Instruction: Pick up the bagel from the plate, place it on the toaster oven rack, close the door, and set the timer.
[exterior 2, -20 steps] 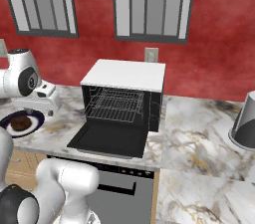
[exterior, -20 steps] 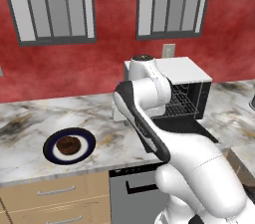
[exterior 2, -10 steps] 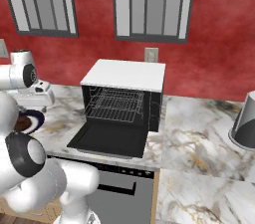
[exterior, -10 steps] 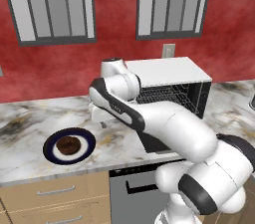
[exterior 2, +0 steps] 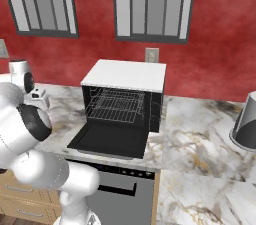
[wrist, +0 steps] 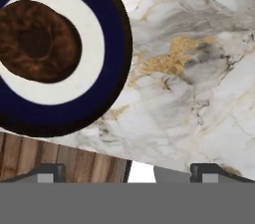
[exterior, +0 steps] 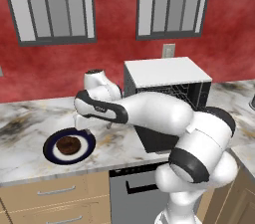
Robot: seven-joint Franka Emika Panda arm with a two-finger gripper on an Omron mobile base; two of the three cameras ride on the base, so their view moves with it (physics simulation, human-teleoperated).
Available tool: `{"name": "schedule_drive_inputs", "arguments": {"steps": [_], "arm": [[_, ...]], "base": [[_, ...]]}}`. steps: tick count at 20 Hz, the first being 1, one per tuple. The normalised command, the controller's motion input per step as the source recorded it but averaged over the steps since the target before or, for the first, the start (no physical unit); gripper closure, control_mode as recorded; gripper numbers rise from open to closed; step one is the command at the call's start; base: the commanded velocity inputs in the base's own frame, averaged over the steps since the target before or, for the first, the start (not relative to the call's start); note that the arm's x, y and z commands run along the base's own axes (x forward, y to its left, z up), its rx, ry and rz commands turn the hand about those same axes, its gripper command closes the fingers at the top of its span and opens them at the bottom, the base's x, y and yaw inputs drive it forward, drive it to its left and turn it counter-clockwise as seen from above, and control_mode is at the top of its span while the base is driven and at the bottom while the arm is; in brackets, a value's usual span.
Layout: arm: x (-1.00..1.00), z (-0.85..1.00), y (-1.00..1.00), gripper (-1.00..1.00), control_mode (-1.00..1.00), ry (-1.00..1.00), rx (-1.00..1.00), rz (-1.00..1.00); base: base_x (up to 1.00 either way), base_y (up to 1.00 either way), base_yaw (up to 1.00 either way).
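Observation:
The bagel (exterior: 67, 144) (wrist: 40, 41) lies on the navy-rimmed plate (exterior: 49, 151) (wrist: 115, 44) at the left of the marble counter. My gripper (exterior: 94, 124) (wrist: 130, 173) hangs open just above the counter, to the right of the plate, with nothing between its fingertips (wrist: 47, 173). In the hand view the plate sits at the upper left, off to the side of the fingers. The toaster oven (exterior: 167, 71) (exterior 2: 125, 75) stands to the right with its door (exterior 2: 110, 139) folded down flat. Its wire rack (exterior 2: 117, 104) is bare inside.
The counter's front edge (wrist: 64, 161) runs close under the plate, with wood floor below it. A grey metal vessel (exterior 2: 245, 129) stands at the far right of the counter. A wall outlet (exterior 2: 151, 55) is behind the oven. A dishwasher front (exterior 2: 115, 189) sits below.
The arm has swung left and down from in front of the oven to the counter beside the plate. The gripper has stayed open; plate, bagel and oven have not moved.

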Motion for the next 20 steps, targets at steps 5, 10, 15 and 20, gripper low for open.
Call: {"name": "schedule_drive_inputs", "arguments": {"steps": [5,10,15,20], "arm": [[0.18,-0.24,0.39,-1.00,-1.00,-0.02,0.00,-0.01],[0.29,-0.20,0.24,-1.00,-1.00,0.00,0.00,-0.07],[0.27,-0.20,0.07,-1.00,-1.00,0.00,0.00,-0.09],[0.02,-0.20,0.09,-1.00,-1.00,0.00,0.02,-0.09]], "base": [[0.00,0.00,0.00],[0.00,0.00,0.00],[0.00,0.00,0.00],[0.00,0.00,0.00]]}}
